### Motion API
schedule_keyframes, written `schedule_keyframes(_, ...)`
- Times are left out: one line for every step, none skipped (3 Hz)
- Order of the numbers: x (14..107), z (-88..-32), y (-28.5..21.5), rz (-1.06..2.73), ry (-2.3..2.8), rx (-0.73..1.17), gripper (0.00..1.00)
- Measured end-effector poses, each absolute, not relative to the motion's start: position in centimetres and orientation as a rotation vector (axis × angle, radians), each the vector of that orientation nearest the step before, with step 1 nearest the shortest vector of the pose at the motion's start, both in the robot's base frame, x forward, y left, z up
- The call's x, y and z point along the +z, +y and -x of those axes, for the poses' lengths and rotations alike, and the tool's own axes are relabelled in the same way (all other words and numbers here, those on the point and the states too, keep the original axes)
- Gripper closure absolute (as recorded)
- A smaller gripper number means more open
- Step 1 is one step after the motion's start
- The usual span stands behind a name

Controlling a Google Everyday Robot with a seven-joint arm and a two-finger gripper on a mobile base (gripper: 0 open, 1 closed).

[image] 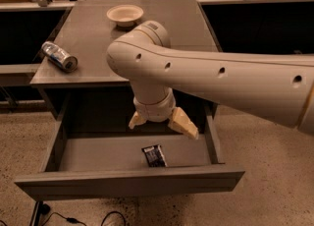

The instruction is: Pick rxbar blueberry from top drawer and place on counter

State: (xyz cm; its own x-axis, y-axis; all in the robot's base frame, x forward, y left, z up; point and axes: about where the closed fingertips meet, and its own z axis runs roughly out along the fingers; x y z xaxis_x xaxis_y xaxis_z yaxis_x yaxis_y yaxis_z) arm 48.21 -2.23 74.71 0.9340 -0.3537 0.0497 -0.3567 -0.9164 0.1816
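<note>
Dark blue snack bar (154, 155) lies flat in the open drawer (132, 183), just below the claw (164, 127). The claw hangs over the drawer, its two fingers wide apart, not touching the bar. Up behind it, the counter (93, 38) holds a can (60, 56) and a bowl (125, 14).

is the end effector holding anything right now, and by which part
Nothing is held. The end effector hangs open above the drawer, and the snack bar lies free on the drawer floor just below it.

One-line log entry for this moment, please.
phase: pre-grasp | pincer: open, above top drawer | rxbar blueberry: flat in drawer, ungrasped | counter: bar not placed
</note>
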Motion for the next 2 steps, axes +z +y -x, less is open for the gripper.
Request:
schedule_keyframes(73.6,-49.2,-1.8,-3.002,-0.442,0.052,0.0)
schedule_keyframes(71.2,-50.7,-2.0,-3.101,-0.307,0.122,0.0)
